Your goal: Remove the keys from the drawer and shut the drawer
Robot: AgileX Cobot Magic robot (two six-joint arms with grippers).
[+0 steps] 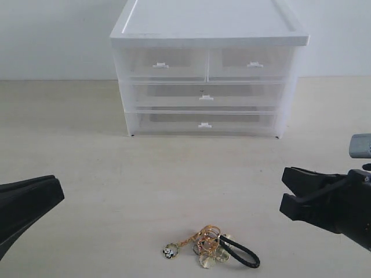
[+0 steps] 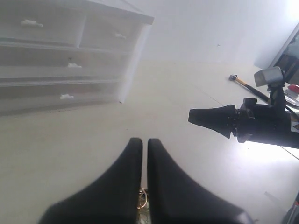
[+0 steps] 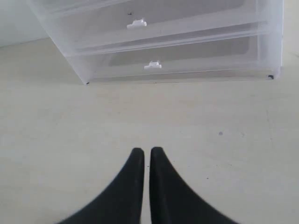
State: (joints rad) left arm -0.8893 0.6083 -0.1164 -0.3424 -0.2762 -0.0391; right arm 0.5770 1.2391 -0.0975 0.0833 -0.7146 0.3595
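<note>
The keys point(image 1: 210, 243), gold rings on a chain with a black cord loop and a small round charm, lie on the table near its front edge. The drawer point(image 1: 203, 121), lowest tier of the white unit, sits pushed in flush, also seen as the drawer point(image 3: 187, 56) and the drawer point(image 2: 42, 100). My left gripper point(image 1: 59, 190) hovers high at the left, well left of the keys, shut and empty. In the left wrist view a bit of the keys point(image 2: 142, 198) shows through the slit behind the left gripper point(image 2: 145, 140). My right gripper point(image 1: 284, 190) hangs right of the keys, shut and empty, as the right gripper point(image 3: 146, 150) shows.
The three-tier drawer unit point(image 1: 208, 35) stands at the back centre against a white wall, all its drawers pushed in. A hammer point(image 2: 243, 83) lies on the table far off beyond the right arm point(image 2: 261, 123). Bare tabletop point(image 1: 174, 174) stretches between the unit and the keys.
</note>
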